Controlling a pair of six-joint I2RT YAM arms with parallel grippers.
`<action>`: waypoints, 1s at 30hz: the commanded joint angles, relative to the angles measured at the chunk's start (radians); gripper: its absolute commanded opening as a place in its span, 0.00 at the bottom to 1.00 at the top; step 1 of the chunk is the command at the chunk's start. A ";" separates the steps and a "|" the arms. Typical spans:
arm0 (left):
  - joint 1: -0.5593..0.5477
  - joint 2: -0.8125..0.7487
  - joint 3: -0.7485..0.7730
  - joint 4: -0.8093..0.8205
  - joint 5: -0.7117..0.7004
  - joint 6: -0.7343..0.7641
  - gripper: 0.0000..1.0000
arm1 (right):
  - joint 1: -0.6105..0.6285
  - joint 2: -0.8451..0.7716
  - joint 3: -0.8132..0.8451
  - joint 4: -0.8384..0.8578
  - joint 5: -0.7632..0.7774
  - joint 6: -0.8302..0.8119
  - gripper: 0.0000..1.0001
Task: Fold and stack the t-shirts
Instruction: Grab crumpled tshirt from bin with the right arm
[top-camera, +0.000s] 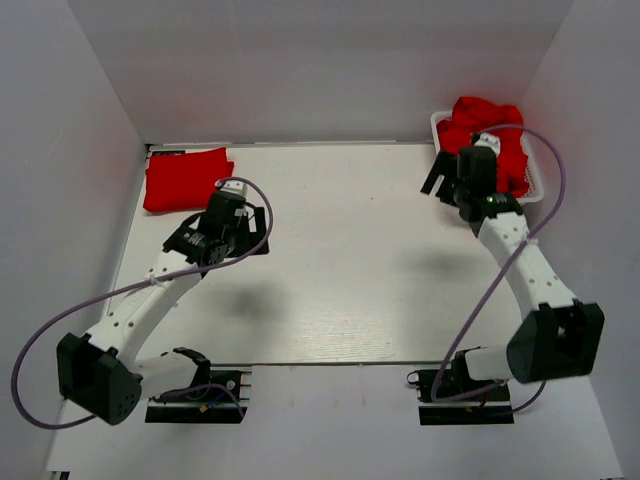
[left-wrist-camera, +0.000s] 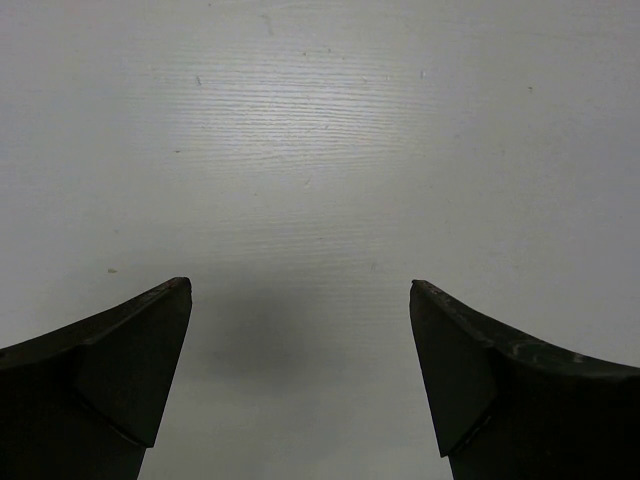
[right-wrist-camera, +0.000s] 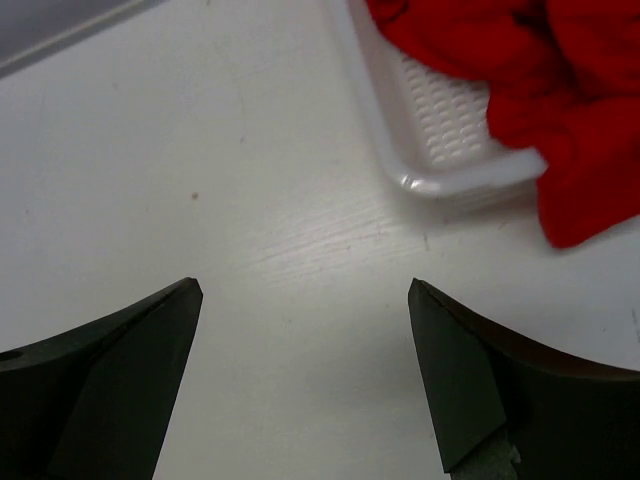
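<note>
I read folded t-shirts (top-camera: 186, 179) at bench (top-camera: 350, 260) far-left corner, count unclear. Far right: crumpled t-shirts (top-camera: 487, 132) heaped in basket (right-wrist-camera: 445, 125). My left hand (left-wrist-camera: 300, 300) apart, empty; right hand (right-wrist-camera: 305, 300) apart, empty, beside basket. Judge task early; heap not yet folded.

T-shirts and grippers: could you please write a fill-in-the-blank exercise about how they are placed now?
1. The folded t-shirt lies at the far ____ corner of the table.
2. The loose t-shirts are heaped in the white basket at the far ____ corner.
3. The left gripper and the right gripper are both ____ and empty.
Missing words: left; right; open.
</note>
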 joint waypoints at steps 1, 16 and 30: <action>0.013 0.046 0.001 0.031 0.050 -0.016 1.00 | -0.052 0.122 0.165 -0.061 0.081 -0.061 0.90; 0.013 0.146 0.020 0.076 0.061 0.004 1.00 | -0.352 0.699 0.819 -0.267 -0.052 -0.285 0.90; 0.013 0.212 0.038 0.085 0.050 0.013 1.00 | -0.431 0.797 0.771 -0.215 -0.136 -0.343 0.90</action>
